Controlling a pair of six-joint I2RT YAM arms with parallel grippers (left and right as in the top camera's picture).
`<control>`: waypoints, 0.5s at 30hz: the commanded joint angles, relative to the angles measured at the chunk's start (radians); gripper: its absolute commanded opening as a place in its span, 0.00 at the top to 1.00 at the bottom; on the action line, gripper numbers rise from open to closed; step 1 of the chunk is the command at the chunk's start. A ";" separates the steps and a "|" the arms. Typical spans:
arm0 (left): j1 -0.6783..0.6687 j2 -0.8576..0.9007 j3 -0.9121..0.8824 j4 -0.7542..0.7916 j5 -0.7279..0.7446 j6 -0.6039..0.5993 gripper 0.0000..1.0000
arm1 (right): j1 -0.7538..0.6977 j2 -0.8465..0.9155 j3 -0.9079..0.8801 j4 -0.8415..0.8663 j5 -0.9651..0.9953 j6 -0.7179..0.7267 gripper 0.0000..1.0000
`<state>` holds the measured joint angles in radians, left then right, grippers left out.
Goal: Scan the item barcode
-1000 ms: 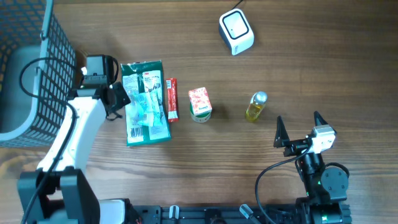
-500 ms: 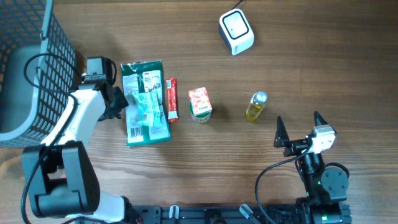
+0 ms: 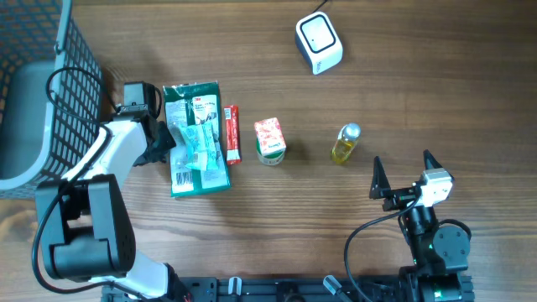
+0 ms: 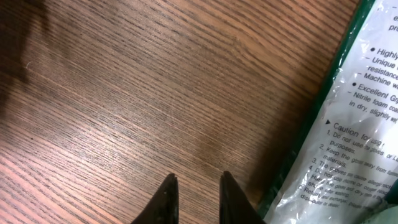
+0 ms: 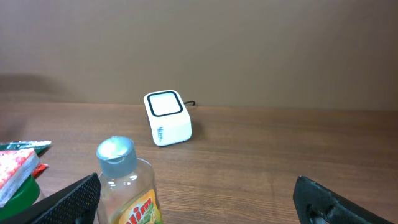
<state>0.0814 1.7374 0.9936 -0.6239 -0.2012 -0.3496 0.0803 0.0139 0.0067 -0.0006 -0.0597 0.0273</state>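
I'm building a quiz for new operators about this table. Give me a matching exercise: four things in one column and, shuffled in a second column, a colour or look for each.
Things:
1. scanner
2. bottle
3. packet
4. basket

Looks:
A. grey plastic with slotted sides
B. green and white, with printed text
C. white, with a dark-framed window on top
D. yellow liquid, silver cap

Pairs: 1-C, 2-D, 3-B, 4-A
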 commanded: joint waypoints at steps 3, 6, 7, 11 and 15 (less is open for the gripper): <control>0.006 0.013 -0.013 0.008 -0.007 0.001 0.88 | -0.003 0.000 -0.002 0.002 -0.009 -0.008 0.00; 0.006 0.013 -0.014 0.016 -0.009 0.000 0.88 | -0.003 0.000 -0.002 0.002 -0.009 -0.008 0.00; 0.006 0.013 -0.014 0.021 -0.005 0.001 0.88 | -0.003 0.000 -0.002 0.002 -0.009 -0.008 0.00; 0.006 0.013 -0.014 0.027 0.072 0.001 0.88 | -0.003 0.000 -0.002 0.002 -0.009 -0.008 0.00; 0.006 0.013 -0.015 0.032 0.128 0.002 0.88 | -0.003 0.000 -0.002 0.002 -0.009 -0.009 0.00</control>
<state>0.0814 1.7374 0.9909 -0.5980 -0.1436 -0.3496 0.0803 0.0139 0.0067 -0.0006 -0.0597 0.0277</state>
